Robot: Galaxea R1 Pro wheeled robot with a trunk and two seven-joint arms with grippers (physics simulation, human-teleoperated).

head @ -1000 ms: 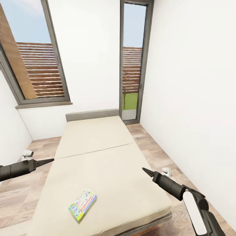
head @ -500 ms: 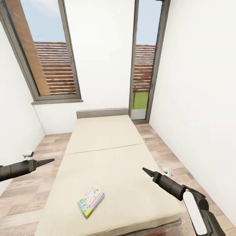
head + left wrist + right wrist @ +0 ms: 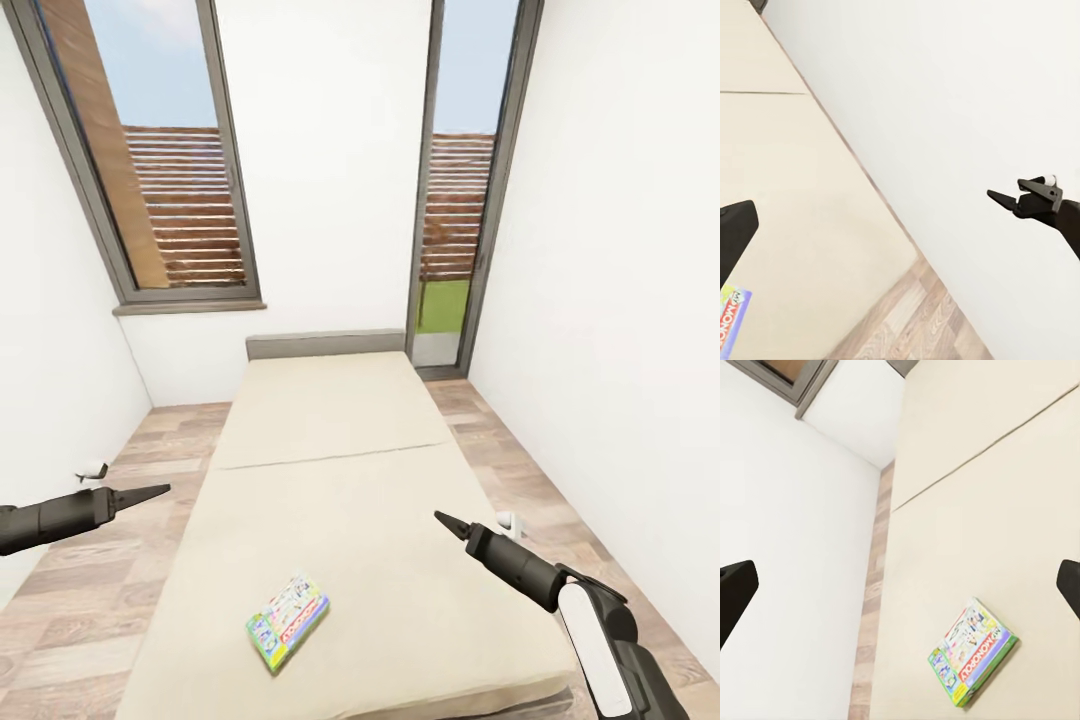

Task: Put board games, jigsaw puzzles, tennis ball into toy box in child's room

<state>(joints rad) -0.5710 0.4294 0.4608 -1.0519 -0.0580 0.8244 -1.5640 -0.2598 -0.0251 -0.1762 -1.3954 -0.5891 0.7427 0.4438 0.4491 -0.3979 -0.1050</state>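
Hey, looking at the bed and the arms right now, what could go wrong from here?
1. The flat, colourful board game box lies flush on the beige mattress, so a gripper may struggle to get a finger under it.
2. It lies near the mattress's near end; a nudge might slide it off.

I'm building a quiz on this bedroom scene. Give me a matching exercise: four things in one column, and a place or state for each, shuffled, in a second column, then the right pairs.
Things:
1. board game
2. left gripper
3. right gripper
4. bed

Places or states:
A. over the floor, off the bed's left side
B. lengthwise between two walls, headboard at the far wall
C. flat on the bed's near end
D. over the bed's right part

Pairs: 1-C, 2-A, 3-D, 4-B
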